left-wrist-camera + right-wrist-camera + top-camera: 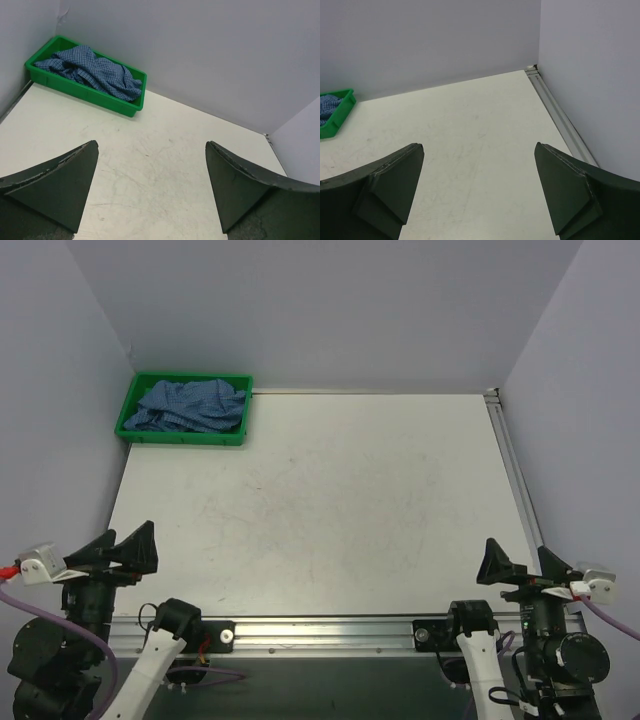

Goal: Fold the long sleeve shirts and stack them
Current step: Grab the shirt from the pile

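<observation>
1. Judging from its rumpled heap, the shirt (pixel 190 407) is light, soft and limp. It should sag and trail when lifted rather than hold any shape.
2. It lies bunched inside the tray (pixel 180 439) at the far left corner of the table (pixel 320 510), close to the back wall. It fills most of the tray, and I cannot pick out a collar or sleeve.
3. The likeliest hold is a pinch on a raised fold atop the heap. Once it is spread on the table, regrip at the shoulders or hem.
4. The left gripper (pixel 125 540) sits at the near left edge, jaws wide apart and empty. The shirt is straight ahead on its side, well apart.
5. The right gripper (pixel 520 565) sits at the near right edge, also wide apart and empty. The shirt lies diagonally across the table, farther off still.
</observation>
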